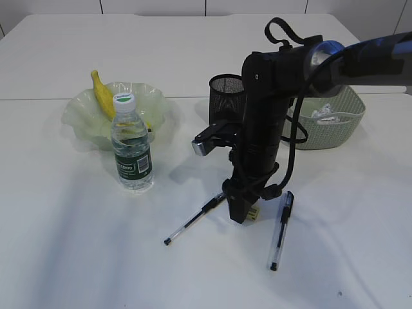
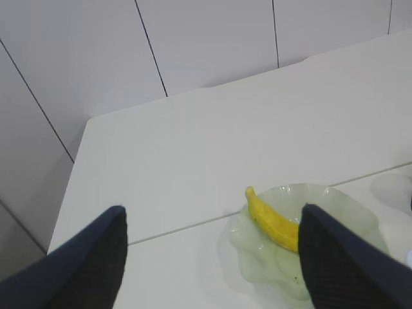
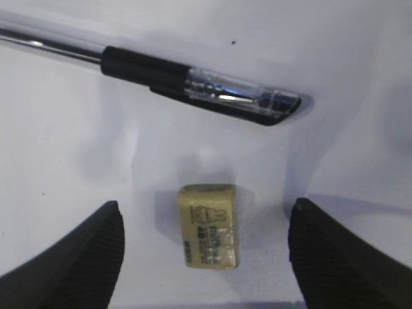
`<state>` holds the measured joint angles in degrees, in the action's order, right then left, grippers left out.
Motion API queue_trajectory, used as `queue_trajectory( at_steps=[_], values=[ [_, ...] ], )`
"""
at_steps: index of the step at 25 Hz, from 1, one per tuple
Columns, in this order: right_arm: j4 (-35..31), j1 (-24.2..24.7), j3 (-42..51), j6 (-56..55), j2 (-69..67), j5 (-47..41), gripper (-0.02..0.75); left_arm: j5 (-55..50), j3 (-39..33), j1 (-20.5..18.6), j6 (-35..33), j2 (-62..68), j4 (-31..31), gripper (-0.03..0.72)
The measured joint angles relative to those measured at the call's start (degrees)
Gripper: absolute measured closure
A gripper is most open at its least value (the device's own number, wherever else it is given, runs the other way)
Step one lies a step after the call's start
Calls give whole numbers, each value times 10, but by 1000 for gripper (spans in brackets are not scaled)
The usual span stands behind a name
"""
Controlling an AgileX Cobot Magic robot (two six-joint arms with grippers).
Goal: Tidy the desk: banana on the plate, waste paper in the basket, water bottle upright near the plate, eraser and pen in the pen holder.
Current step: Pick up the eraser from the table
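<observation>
Right arm bent steeply down, right claw point(image 3: 205, 257) spread wide astride eraser point(image 3: 209, 225), left claw point(image 2: 212, 257) apart

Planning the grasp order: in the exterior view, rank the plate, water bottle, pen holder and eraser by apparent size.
1. plate
2. water bottle
3. pen holder, partly hidden behind the right arm, so its rank is unsure
4. eraser, mostly hidden under the right gripper

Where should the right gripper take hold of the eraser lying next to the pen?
Probably across the eraser's two long sides, coming straight down. It lies flat between the open right gripper fingers, clear of the pen, so closing there should catch its narrow width.
</observation>
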<state>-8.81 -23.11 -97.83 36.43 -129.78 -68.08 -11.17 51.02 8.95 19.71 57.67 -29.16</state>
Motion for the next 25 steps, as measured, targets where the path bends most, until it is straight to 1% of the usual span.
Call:
queue_trajectory(
  at_steps=[10,16,25],
  values=[
    [-1,0,0,-1,0,17,151,0,0,0,0,0,0,99],
    [-1,0,0,-1,0,-5,151,0,0,0,0,0,0,99],
    [-1,0,0,-11,0,-3,151,0,0,0,0,0,0,99]
  ],
)
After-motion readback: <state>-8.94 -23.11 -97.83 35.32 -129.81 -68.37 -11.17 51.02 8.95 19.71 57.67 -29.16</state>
